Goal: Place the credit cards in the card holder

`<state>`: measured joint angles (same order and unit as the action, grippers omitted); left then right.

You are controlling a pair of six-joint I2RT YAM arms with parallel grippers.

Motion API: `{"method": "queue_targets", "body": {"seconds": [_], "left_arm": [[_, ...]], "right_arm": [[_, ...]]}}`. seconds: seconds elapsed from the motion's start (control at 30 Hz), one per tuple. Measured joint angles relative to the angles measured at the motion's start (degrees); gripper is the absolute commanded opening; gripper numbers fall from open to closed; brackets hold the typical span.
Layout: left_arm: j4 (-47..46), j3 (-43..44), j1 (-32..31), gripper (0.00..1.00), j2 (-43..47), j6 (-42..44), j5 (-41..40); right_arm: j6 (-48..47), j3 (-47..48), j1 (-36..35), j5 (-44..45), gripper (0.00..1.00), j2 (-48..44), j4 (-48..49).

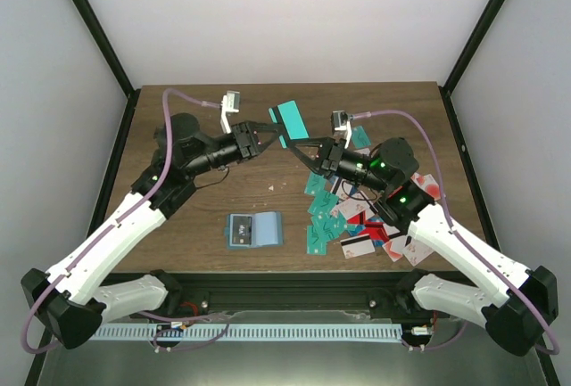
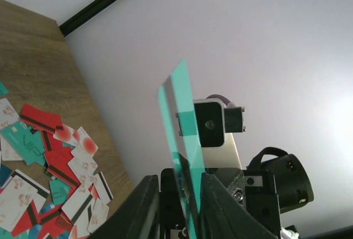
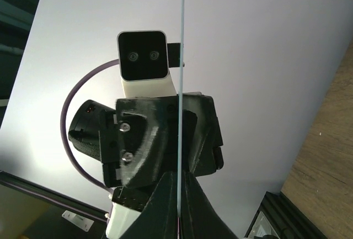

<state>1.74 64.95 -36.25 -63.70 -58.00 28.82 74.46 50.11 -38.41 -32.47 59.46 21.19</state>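
Right fingers (image 3: 162,211) pinch teal card (image 1: 287,121), left fingers (image 2: 146,211) flanking; pile (image 1: 357,225) nearby.

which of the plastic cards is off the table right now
The teal plastic card pinched in the right gripper, raised in the air; the rest lie in the pile of cards on the wooden table.

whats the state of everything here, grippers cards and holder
right gripper: shut on teal card
left gripper: fingers either side of that card, grip unclear
teal card: held in the air
other credit cards: loose heap on table
card holder: lying open on table
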Motion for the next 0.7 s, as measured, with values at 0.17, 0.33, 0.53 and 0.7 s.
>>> {"method": "queue_targets", "body": {"seconds": [0.17, 0.33, 0.53, 0.7], "left_arm": [[-0.2, -0.8, 0.0, 0.14, 0.0, -0.1, -0.1], [-1.6, -1.0, 0.0, 0.04, -0.1, -0.1, 0.3], [-1.8, -0.9, 0.0, 0.04, -0.3, -0.2, 0.3], [6.6, -0.7, 0.7, 0.04, 0.6, 2.8, -1.4]], "right_arm": [[0.3, -0.3, 0.0, -0.3, 0.01, 0.0, 0.3], [0.9, -0.4, 0.0, -0.8, 0.01, 0.0, 0.6], [1.1, -0.9, 0.0, -0.9, 0.28, 0.0, 0.8], [-2.5, -1.3, 0.0, -0.9, 0.41, -0.8, -5.2]]}}
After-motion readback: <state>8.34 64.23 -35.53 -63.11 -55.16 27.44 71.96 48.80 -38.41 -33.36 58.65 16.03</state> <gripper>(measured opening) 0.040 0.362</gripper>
